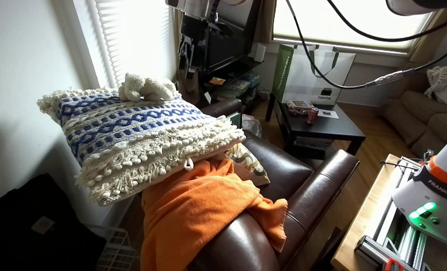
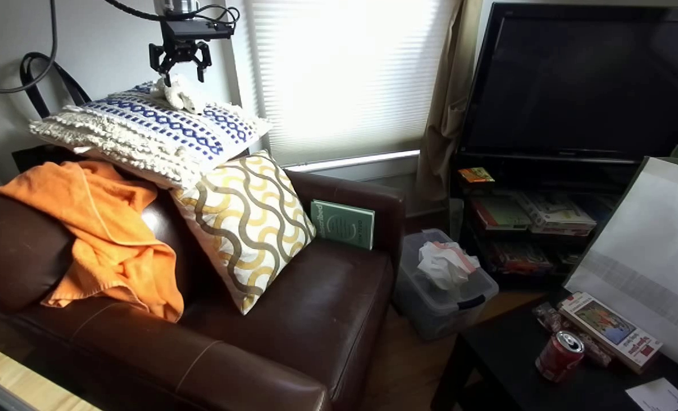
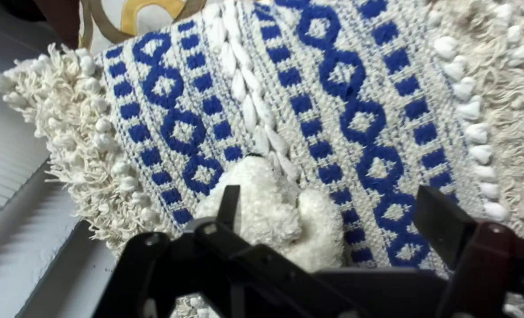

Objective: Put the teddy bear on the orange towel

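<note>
In an exterior view, dark-brown leather armchair (image 2: pixel 330 299) is sitting below blue-and-cream woven cushion (image 2: pixel 144 128); orange fleece towel (image 2: pixel 107 228) is draping at cushion's 7 o'clock. Your black two-finger gripper (image 2: pixel 184 81) is hovering, spread w/ nothing held, over cream plush teddy bear (image 3: pixel 268 207) on cushion. You're prob lining up grasp; next you're prob needing to nudge to wrist-view 9 o'clock, lower, close.

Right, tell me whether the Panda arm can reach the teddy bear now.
Probably yes: the gripper hangs open above the teddy bear, which lies uncovered on the fringed pillow with nothing visible in between.
</note>
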Available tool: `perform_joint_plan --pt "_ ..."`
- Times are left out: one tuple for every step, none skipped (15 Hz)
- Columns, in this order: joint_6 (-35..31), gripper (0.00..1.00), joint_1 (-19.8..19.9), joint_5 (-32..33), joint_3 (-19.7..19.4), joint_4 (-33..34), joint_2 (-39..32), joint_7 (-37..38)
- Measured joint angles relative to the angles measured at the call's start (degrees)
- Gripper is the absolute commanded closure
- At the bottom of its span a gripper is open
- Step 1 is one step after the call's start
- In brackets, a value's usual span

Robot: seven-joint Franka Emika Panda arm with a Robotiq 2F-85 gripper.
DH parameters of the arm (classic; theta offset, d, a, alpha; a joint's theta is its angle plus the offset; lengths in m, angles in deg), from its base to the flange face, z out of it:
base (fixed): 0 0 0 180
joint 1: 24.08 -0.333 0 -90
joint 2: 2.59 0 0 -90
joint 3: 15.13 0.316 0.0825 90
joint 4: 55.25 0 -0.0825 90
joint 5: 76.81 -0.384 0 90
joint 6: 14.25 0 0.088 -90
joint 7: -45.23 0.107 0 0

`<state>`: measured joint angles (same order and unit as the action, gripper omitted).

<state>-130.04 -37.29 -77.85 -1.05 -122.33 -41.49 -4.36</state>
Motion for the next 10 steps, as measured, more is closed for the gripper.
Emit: perform_joint_plan --pt "-1.04 0.0 -0.37 0.23 0.0 2.1 -1.9 -0.19" --pt "-1.66 0.0 -0.7 0.3 0.0 4.31 -3.8 -0.28" --pt "-1.83 0.0 -0.98 0.35 0.0 6.61 -5.65 -0.34" --pt "-1.83 0.0 -1.25 0.42 0.0 8.91 -7.52 -0.4" --pt "-1.82 0.0 -1.43 0.43 0.0 10.9 -9.15 -0.51" --pt "-1.8 0.0 -1.59 0.42 0.01 12.96 -10.9 -0.68" --pt "-1.71 0.0 -1.71 0.42 0.06 14.69 -12.4 -0.96" --pt "-1.17 0.11 -1.78 0.19 0.28 16.4 -13.92 -1.34" --pt "-0.2 0.25 -1.8 -0.16 0.73 17.96 -15.27 -1.82" --pt "1.53 0.34 -1.81 -0.79 1.41 19.5 -16.49 -2.52"
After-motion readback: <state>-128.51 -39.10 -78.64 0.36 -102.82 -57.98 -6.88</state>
